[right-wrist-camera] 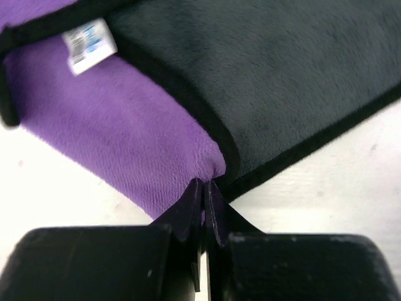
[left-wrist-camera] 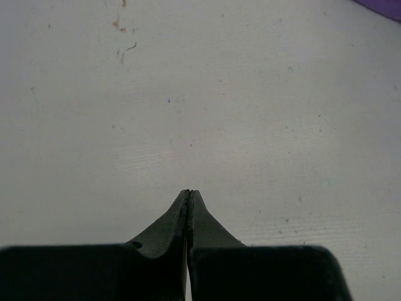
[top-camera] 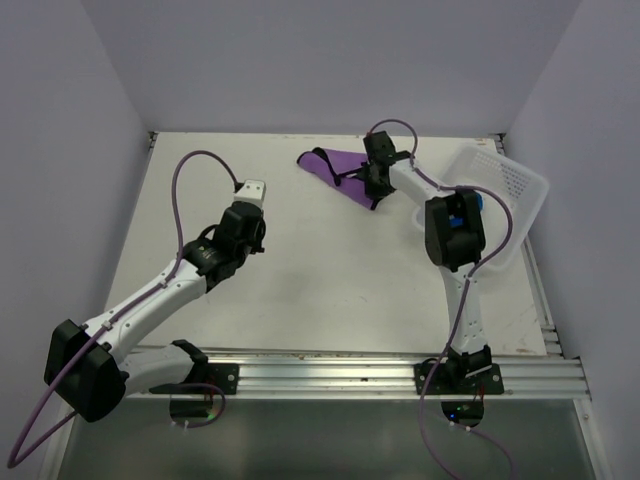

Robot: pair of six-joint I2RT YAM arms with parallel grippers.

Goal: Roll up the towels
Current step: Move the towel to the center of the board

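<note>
The purple towel [top-camera: 330, 163] lies at the back middle of the table, its black section [right-wrist-camera: 282, 75] and dark trim spread beside the purple pile [right-wrist-camera: 119, 125]. My right gripper [right-wrist-camera: 205, 184] is shut on this towel's folded edge, where purple meets the black trim; from above it [top-camera: 368, 188] sits at the towel's right end. A small patch of bright blue towel [top-camera: 476, 201] shows behind the right arm's elbow; the rest is hidden. My left gripper [left-wrist-camera: 190, 194] is shut on nothing, over bare table [top-camera: 251, 188], well left of the purple towel, whose corner [left-wrist-camera: 383, 6] just shows.
A white perforated basket [top-camera: 512, 182] stands tilted at the table's back right edge, behind the right arm. A white label [right-wrist-camera: 91, 42] is sewn on the purple towel. Walls close the table at the back and both sides.
</note>
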